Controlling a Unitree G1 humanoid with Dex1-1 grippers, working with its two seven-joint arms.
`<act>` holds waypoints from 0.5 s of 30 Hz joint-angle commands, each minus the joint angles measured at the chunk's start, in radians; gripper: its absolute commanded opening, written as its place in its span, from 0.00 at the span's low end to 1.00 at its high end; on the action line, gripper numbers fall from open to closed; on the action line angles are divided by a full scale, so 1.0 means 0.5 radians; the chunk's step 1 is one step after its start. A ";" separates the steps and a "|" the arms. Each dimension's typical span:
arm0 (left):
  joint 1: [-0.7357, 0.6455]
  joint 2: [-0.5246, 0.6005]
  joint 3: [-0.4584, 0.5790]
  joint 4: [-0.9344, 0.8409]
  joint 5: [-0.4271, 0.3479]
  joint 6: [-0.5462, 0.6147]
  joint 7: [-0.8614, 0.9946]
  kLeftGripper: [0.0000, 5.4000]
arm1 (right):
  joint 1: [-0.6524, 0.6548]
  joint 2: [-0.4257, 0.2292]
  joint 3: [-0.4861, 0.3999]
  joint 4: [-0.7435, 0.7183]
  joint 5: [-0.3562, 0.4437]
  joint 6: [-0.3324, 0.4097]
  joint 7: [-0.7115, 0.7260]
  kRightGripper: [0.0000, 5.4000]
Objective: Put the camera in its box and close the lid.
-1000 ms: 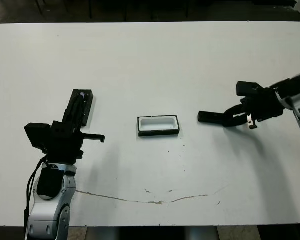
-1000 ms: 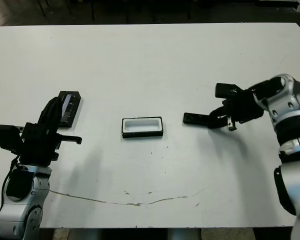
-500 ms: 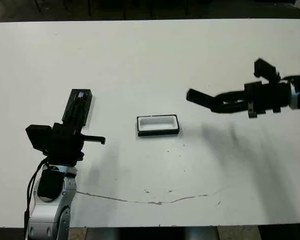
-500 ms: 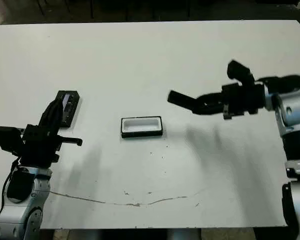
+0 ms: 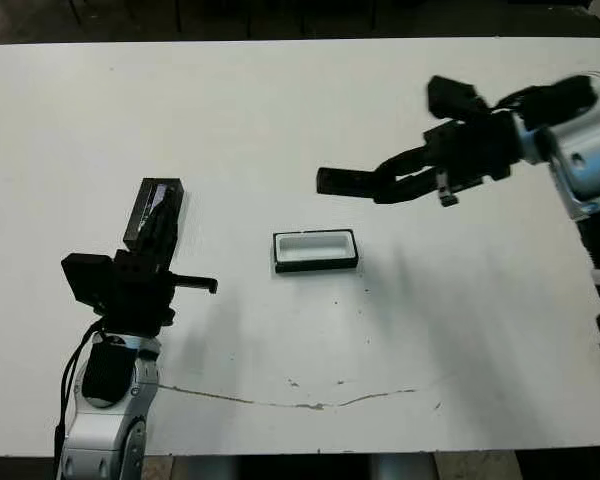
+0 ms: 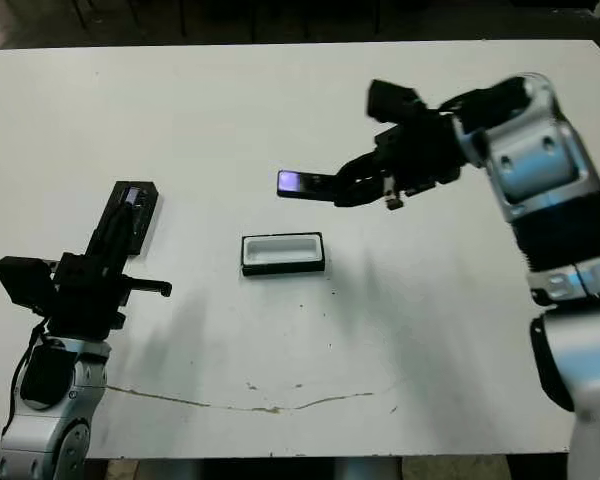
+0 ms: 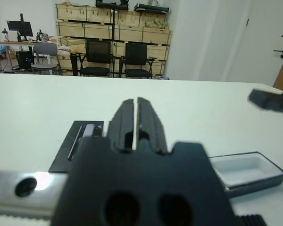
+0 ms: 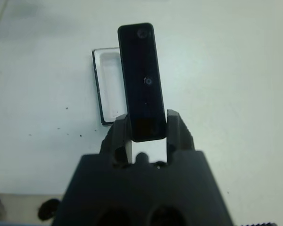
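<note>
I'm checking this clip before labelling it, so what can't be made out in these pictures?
- Lid: its near end is hidden behind the left gripper in both head views.
- Box: in the right wrist view the held camera covers most of it.
- Box: in the left wrist view one end sits behind the gripper body.
- Right gripper: finger contact is dark in head views.

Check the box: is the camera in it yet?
No. The box shows only its bare white lining; the camera is in the air, held by the right gripper.

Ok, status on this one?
Right gripper shut on camera, held in the air near the box. Left gripper shut, empty, beside lid. Box open, unobstructed.
</note>
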 commanded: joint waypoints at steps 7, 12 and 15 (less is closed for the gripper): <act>0.048 -0.008 -0.002 0.003 0.004 0.054 0.035 0.00 | -0.088 0.140 0.176 0.153 -0.180 -0.107 0.044 0.10; 0.033 -0.004 -0.012 0.026 0.027 0.034 0.037 0.00 | -0.111 0.179 0.221 0.175 -0.246 -0.090 0.060 0.10; 0.019 -0.005 -0.013 0.037 0.022 0.033 0.029 0.00 | -0.111 0.188 0.233 0.148 -0.274 -0.093 0.065 0.10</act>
